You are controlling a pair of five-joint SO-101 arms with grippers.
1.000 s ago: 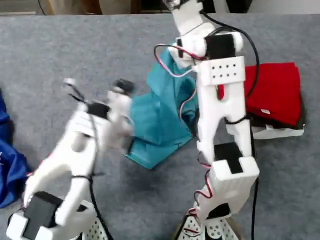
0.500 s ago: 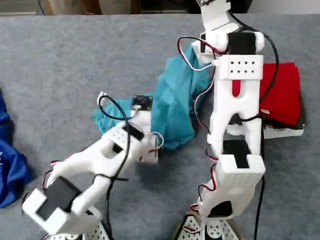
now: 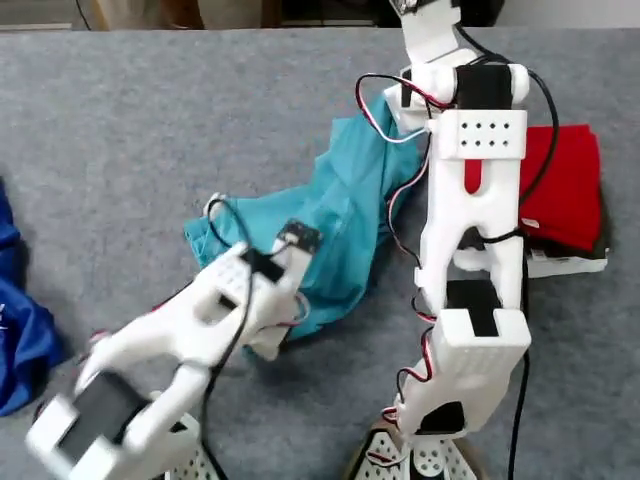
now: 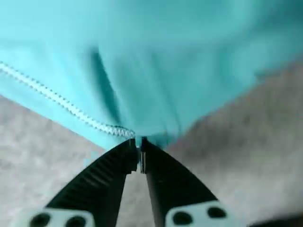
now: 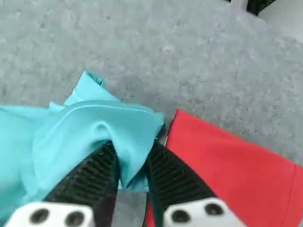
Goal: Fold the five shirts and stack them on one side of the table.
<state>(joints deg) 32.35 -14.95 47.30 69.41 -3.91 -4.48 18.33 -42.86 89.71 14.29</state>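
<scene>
teal shirt lay bunched on the worktop just beside the folded red shirt. right tool pinched a fold nearest the red shirt; left tool clamped its hem farther off. uneven pulling could tear the hem free or rumple the red shirt.

- The left pincer has its 2 black fingers pressed together on the edge of the teal shirt.
- A white zigzag-stitched hem slants across the cloth down to the fingertips.
- The grey surface lies on both sides of the pincer.
</scene>
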